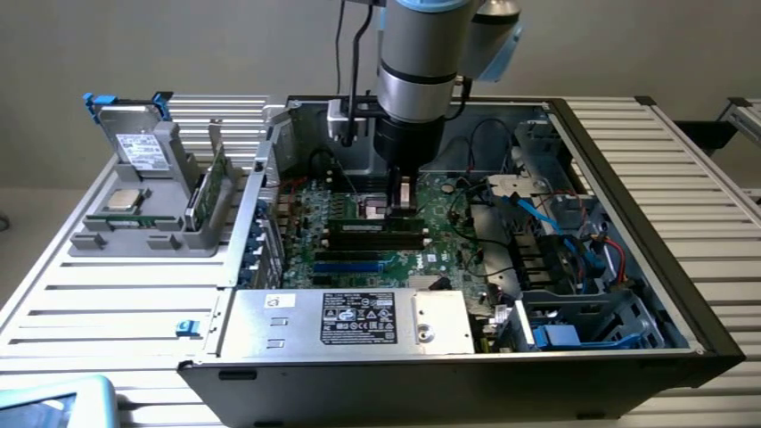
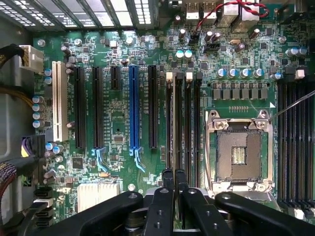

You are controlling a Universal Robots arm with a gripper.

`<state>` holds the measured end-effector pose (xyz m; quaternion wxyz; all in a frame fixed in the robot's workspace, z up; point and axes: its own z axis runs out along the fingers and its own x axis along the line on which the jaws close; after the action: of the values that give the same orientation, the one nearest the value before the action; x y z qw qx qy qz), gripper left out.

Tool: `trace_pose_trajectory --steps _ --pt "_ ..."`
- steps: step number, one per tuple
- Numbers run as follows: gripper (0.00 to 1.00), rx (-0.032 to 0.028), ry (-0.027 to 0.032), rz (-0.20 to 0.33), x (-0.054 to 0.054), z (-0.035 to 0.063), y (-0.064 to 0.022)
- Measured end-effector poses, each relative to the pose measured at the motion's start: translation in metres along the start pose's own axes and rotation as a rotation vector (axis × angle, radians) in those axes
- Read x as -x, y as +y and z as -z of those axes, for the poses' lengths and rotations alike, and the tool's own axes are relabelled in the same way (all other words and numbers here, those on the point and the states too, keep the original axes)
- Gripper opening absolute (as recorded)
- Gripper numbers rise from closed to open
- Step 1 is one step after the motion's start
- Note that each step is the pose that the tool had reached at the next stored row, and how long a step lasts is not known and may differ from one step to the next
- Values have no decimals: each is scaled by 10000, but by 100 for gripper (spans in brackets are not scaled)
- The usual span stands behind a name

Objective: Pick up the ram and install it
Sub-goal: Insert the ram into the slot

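Ram (image 2: 175,128) stands on edge between the claw (image 2: 174,176) fingers, which are drawn in to a narrow gap and pinch its upper edge near one end. That grip suits a thin board which has to go down straight. In the exterior view the claw (image 1: 402,210) reaches down from the upright arm into the open case (image 1: 666,223), with the ram (image 1: 374,226) lying along the dark slots (image 2: 193,123) just beside the empty socket (image 2: 238,155). The stick runs parallel to those slots and looks lined up with one of them (whether it is pressed fully home I cannot tell, as the fingers hide the near end). Holding it from above keeps its contact edge facing the motherboard (image 2: 118,123) and the fingers clear of the neighbouring slots. Farther off on the board sits the blue slot (image 2: 133,108), well apart from the work. Outside the case, to the exterior view's left, a grey holder (image 1: 143,241) keeps the other parts within reach: a green card (image 1: 208,192) and a square chip (image 1: 120,198), both untouched. The power supply (image 1: 356,316) lies along the case's near side.
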<state>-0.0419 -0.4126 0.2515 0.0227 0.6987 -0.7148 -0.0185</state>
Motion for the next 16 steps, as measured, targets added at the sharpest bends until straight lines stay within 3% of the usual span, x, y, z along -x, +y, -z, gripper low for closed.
trace_pose_trajectory --steps 6,16 --pt "13 0 74 -3 -1 -1 -6" --pt "13 -79 80 -4 0 -4 -6"
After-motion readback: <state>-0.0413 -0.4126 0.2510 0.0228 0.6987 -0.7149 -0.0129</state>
